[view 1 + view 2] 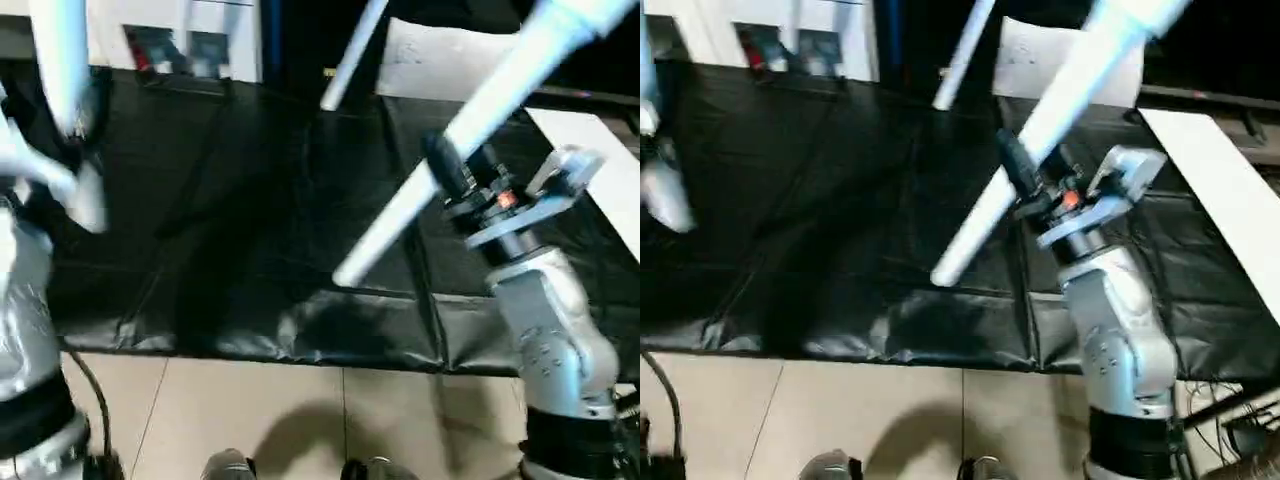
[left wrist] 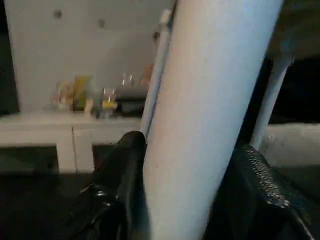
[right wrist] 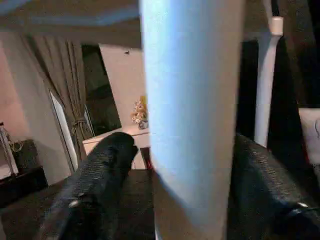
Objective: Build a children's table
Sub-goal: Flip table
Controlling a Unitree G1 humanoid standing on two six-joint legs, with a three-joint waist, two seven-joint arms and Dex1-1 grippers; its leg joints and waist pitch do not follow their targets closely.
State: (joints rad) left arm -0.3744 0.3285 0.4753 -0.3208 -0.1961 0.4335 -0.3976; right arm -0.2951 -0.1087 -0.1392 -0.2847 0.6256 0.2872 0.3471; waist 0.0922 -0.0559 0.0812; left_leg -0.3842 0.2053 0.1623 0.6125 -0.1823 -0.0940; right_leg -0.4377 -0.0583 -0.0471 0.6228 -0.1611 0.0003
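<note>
Pinched in right claw (image 1: 447, 170): leg (image 1: 500, 95), slanting above mat (image 1: 250, 250). Clamped in left claw (image 2: 192, 145): second leg (image 2: 210, 90). Beyond, third leg (image 1: 352, 55) aloft. Probably turning the legged table upright; next calls for firm grips and swinging the feet down.

A lived-in home room, set up for putting furniture together.

Pale square floor tiles (image 1: 250, 420) run under a crinkled black plastic sheet (image 1: 230, 230) spread out as a work mat. Against the far wall stands a white cabinet with glass doors (image 1: 185, 40), and a low white sideboard (image 2: 65, 132) carries small colourful ornaments (image 2: 80, 95). Long brownish curtains tied back with a cord (image 3: 70, 110) hang beside a dark doorway (image 3: 100, 90), and a flat white board (image 1: 1225, 190) lies at the mat's edge.
</note>
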